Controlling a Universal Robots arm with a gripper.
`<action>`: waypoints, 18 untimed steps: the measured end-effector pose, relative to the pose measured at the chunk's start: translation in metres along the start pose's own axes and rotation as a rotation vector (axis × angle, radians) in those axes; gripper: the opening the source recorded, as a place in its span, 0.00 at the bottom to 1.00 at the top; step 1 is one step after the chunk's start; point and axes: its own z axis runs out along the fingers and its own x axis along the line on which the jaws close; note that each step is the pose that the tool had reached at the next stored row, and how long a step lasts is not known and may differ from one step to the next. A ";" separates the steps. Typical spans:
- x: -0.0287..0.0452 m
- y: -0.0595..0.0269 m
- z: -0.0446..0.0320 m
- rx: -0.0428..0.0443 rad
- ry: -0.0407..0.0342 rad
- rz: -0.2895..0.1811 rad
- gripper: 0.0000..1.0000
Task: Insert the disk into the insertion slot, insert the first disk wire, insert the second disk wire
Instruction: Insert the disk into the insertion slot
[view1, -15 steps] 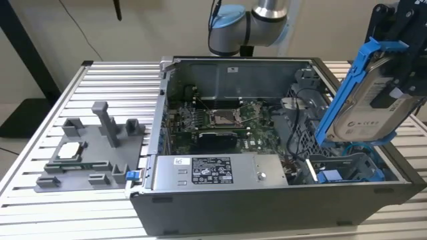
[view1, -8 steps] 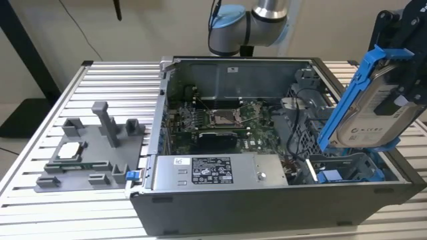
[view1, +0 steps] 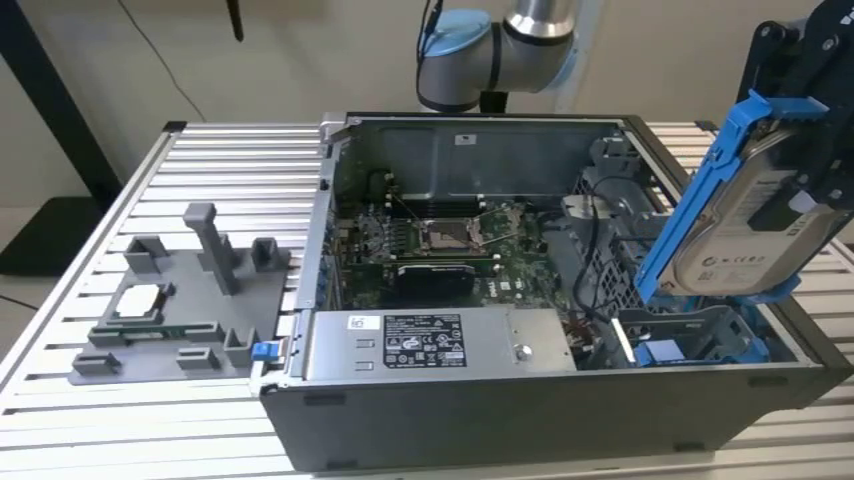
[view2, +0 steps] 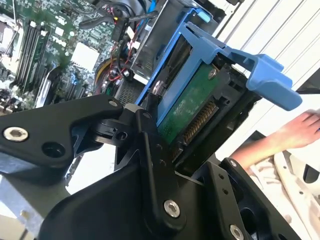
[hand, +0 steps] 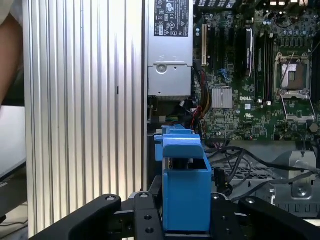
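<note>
My gripper (view1: 798, 205) is shut on the disk (view1: 741, 235), a silver drive with a white label in a bright blue carrier. The disk hangs tilted, almost upright, above the front corner of the open computer case at the exterior view's right. Right below its lower end lies the insertion slot (view1: 687, 338), a grey bay with blue rails, and the disk is apart from it. In the second wrist view the disk (view2: 192, 107) shows its green circuit board between the black fingers (view2: 150, 150). Black cables (view1: 598, 250) run beside the bay; I cannot tell which are the disk wires.
The grey power-supply box (view1: 427, 345) lies along the case front next to the bay, with the motherboard (view1: 441, 240) behind it. A grey fixture (view1: 187, 300) sits on the slatted table (view1: 80, 420) at the exterior view's left. A person's hand (view2: 300, 130) is well away from the disk.
</note>
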 end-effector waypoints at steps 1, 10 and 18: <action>0.0000 0.0000 0.0000 0.0000 0.0000 0.000 0.00; 0.0003 -0.0005 0.0002 -0.0003 0.0002 0.000 0.00; 0.0003 -0.0006 0.0009 -0.0003 0.0000 0.000 0.00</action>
